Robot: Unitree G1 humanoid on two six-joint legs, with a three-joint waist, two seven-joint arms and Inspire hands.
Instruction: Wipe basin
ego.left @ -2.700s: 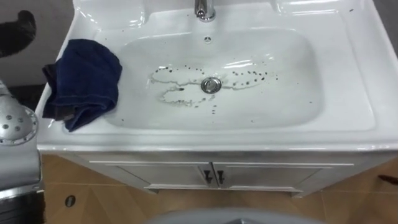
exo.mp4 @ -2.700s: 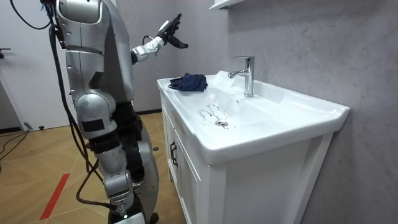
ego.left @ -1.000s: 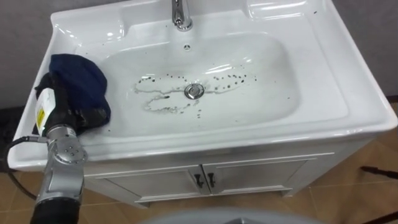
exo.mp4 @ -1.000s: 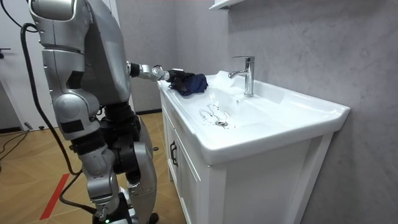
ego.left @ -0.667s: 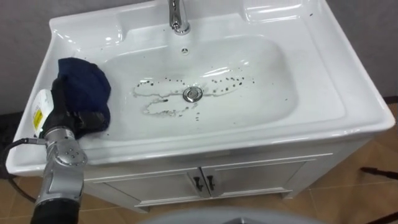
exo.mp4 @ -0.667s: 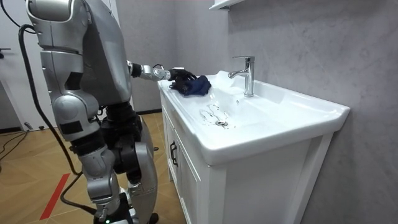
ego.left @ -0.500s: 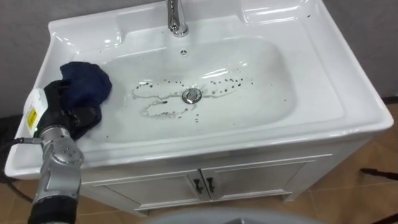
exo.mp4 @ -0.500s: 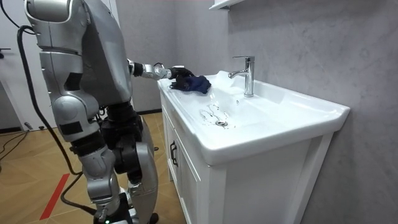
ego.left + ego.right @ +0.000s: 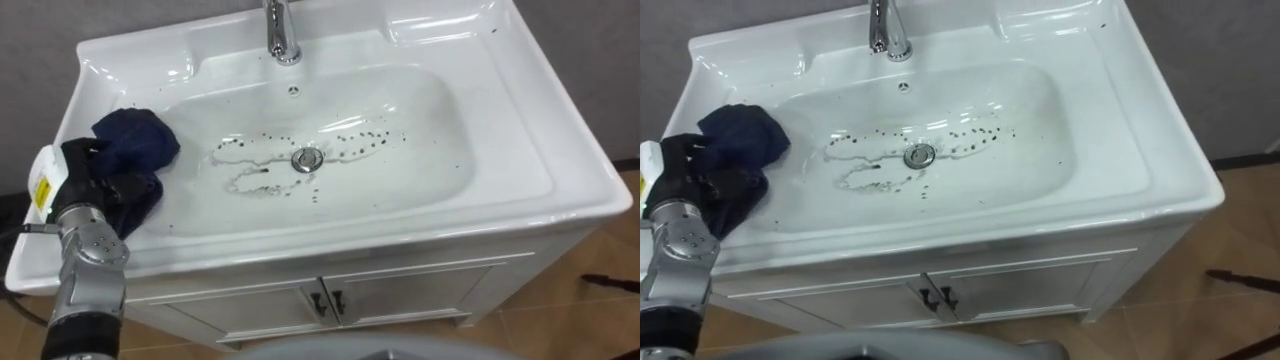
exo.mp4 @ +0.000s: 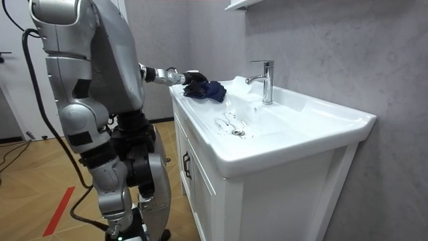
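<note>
Robot stands at the front of the white vanity, toward its left end; in the room view it is on the room view's left of the cabinet, upright, left arm stretched out level over the counter top. Left hand (image 9: 92,172) sits on the basin's (image 9: 560,150) left rim, dark fingers curled into a bunched dark blue cloth (image 9: 138,138), so the hand is gripping the cloth. Cloth rests on the left ledge where the rim slopes down into the bowl, part of it under the hand and part puffed up beyond the fingers toward the bowl. Same grip seen from the side in the room view: hand (image 10: 192,77) at the far corner of the counter, cloth (image 10: 214,90) just beside it toward the faucet (image 10: 265,80). Bowl is wet and dirty: a thin dark outline of residue (image 9: 245,175) left of the drain (image 9: 307,158), and a scatter of dark specks (image 9: 350,140) running to the right of it. Cloth is well apart from that residue. Cabinet doors (image 9: 400,290) below are closed, with two small dark handles (image 9: 325,303) at the centre seam.
</note>
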